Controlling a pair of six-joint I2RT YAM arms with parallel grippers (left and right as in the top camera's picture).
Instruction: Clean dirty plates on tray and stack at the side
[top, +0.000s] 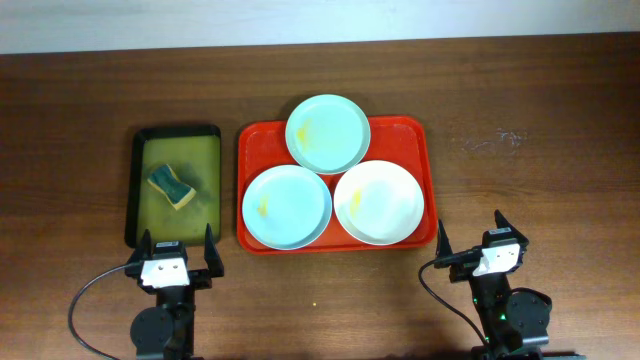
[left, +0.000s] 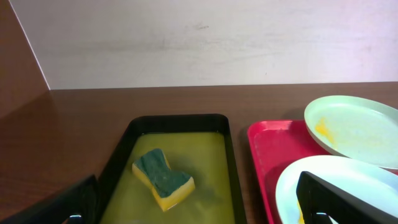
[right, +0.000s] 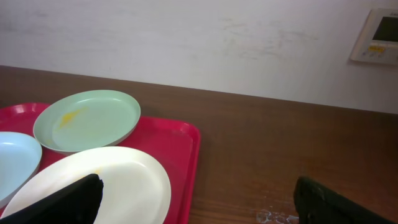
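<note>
Workstation Status: Layout and Pincer Condition

Landmark. The red tray (top: 403, 137) lies on the brown table (top: 80, 90), long side running left to right. All positions below are given relative to it.

Plates. All three plates sit on the red tray, none of them stacked at the side.
- The mint plate (top: 328, 133) occupies the far middle. Its far edge overhangs the tray's far rim, and its near edge appears to overlap the far edges of the other two plates. A yellow smear shows on its left half.
- The blue plate (top: 287, 207) occupies the near left corner, with a yellow smear on its left half.
- The white plate (top: 377, 202) occupies the near right corner, just beside the blue plate, with faint yellowish marks on its surface.

Adjacent equipment. A black tray (top: 130, 190) lies just beside the left rim of the red tray, with a narrow strip of table between them. It has a yellowish-green floor. A sponge (top: 172, 187), yellow with a green top face, lies on that floor.

Pincers.
- The left gripper (top: 176, 240) stands nearer than the tray's near left corner, at the near end of the black tray. Its fingers are spread wide, with nothing between them.
- The right gripper (top: 470, 225) stands just off the tray's near right corner, above bare table. Its fingers are likewise spread wide and hold nothing.

Neither pincer touches a plate, the sponge or either tray.
</note>
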